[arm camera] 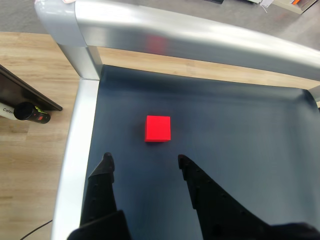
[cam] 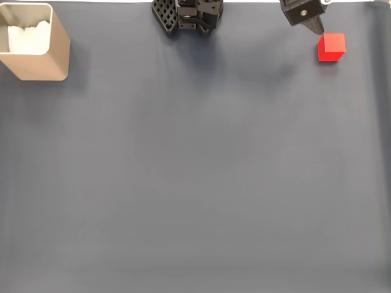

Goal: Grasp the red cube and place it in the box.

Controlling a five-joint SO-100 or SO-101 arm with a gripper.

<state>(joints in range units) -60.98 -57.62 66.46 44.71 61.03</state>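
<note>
One red cube [arm camera: 157,128] near the rail [arm camera: 75,165]; pincer [arm camera: 144,161] spread.

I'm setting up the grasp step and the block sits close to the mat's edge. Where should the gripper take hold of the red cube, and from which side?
Probably across two opposite vertical faces of the red cube, coming down from above. In the wrist view it lies flat on the mat, faces roughly square to the open gripper, whose gap looks wider than the cube; the metal rail stands well clear.
</note>
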